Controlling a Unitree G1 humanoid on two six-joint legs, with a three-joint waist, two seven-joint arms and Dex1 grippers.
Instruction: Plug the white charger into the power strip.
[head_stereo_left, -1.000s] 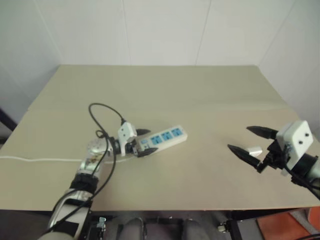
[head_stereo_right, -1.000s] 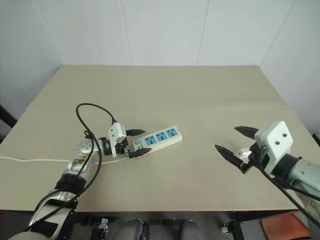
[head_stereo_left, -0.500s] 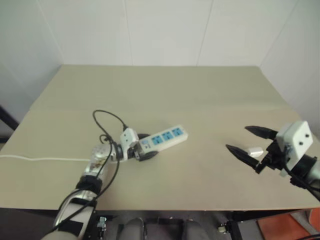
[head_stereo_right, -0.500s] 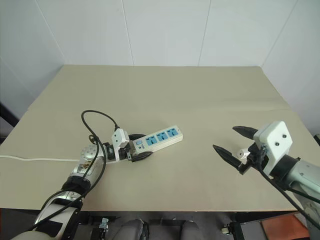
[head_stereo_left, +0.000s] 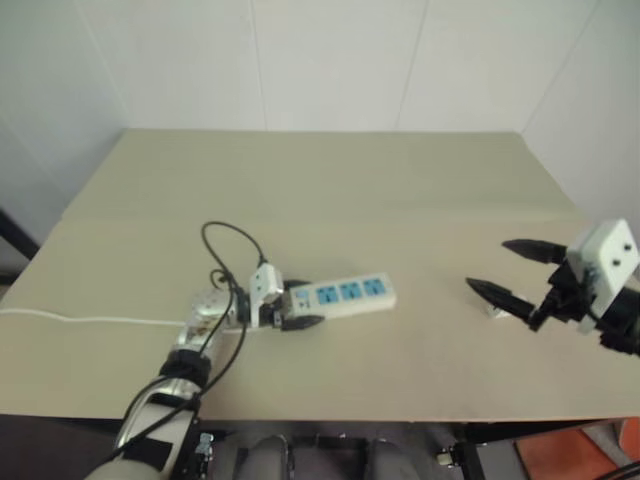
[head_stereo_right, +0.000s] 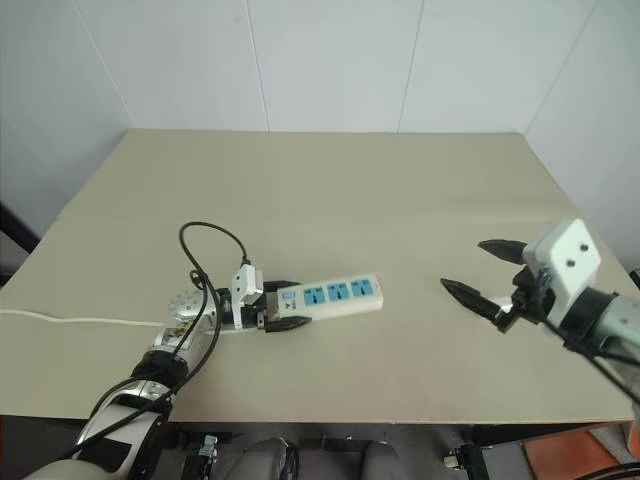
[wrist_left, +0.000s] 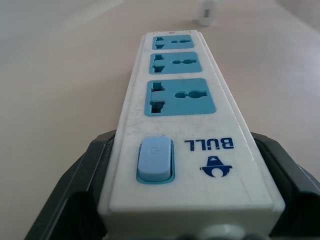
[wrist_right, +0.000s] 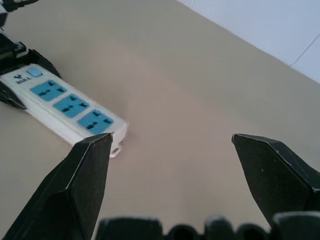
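The power strip (head_stereo_right: 328, 296) lies on the table (head_stereo_right: 330, 190), about midway from left to right and toward the near edge, with its three blue sockets facing up and empty. Its switch end sits between the black fingers (wrist_left: 75, 190) of the left gripper (head_stereo_right: 282, 307), which are pinching it from both sides; its thin cable (head_stereo_right: 70, 321) trails off to the left. The white charger (head_stereo_left: 494, 310) rests flat on the table well to the right of the strip, just beside the lower finger of the right gripper (head_stereo_right: 480, 272). That gripper hovers with its fingers spread wide and nothing between them. So the strip looks secured, but the main work is not yet done: the charger has to be picked up, carried left to the strip, lined up over a socket and pushed in.
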